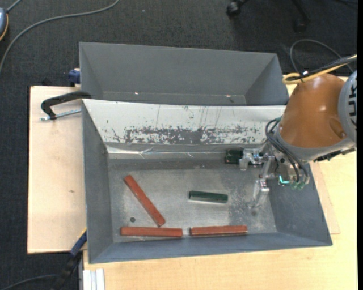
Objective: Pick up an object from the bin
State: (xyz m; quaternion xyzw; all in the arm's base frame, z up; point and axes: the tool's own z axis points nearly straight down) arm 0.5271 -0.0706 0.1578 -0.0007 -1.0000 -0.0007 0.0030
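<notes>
The orange dome-shaped cover on the arm's wrist was cut off by the right edge of the view. It hid the upper right rim and part of the right wall of the grey metal bin. A small dark block by the back wall was partly covered by wrist hardware; whether it belonged to the robot or lay loose could not be determined. Contact between the gripper and the bin floor could not be determined. A dark speck on the floor, front left, was too small to identify. A black wheeled chair base was cut off by the top edge.
</notes>
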